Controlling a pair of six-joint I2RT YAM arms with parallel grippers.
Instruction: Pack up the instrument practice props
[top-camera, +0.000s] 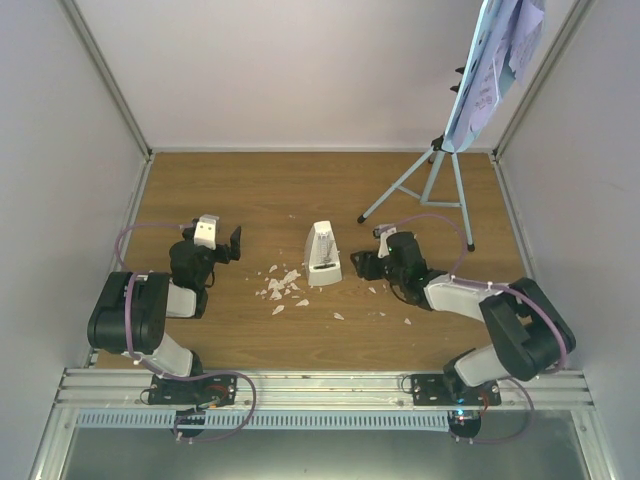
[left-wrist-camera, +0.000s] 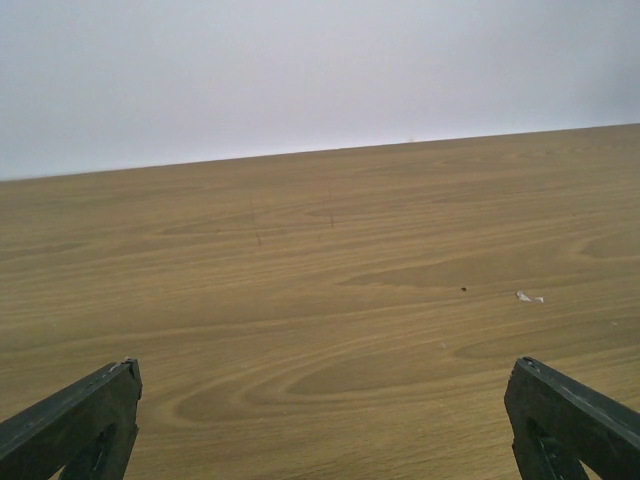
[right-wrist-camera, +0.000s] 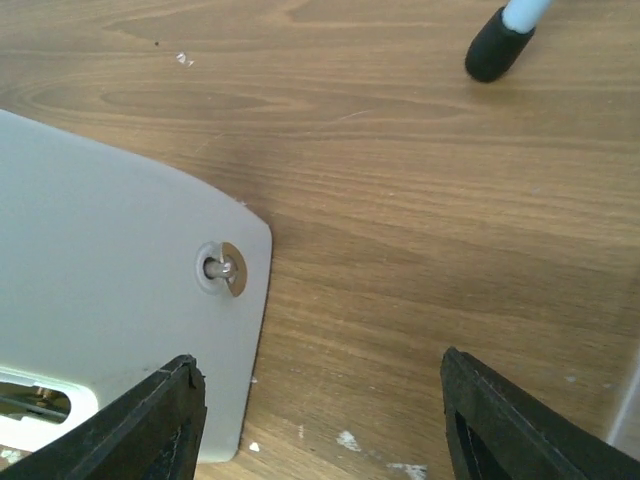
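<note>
The white pyramid metronome (top-camera: 323, 256) stands upright mid-table; I cannot make out its clear cover. Its side with a metal winding key (right-wrist-camera: 226, 268) fills the left of the right wrist view (right-wrist-camera: 110, 300). My right gripper (top-camera: 365, 262) is open and empty just right of it, not touching (right-wrist-camera: 320, 420). The pale-blue tripod music stand (top-camera: 440, 180) stands at the back right with lavender-white sheet music pages (top-camera: 495, 60) on its tray. One black stand foot (right-wrist-camera: 497, 48) shows ahead of my right gripper. My left gripper (top-camera: 235, 243) is open and empty over bare wood (left-wrist-camera: 325, 420).
Small white crumbs (top-camera: 282, 285) lie scattered left of and in front of the metronome; one crumb (left-wrist-camera: 527, 296) shows in the left wrist view. White walls close in the wooden table (top-camera: 300, 190) at the back and both sides.
</note>
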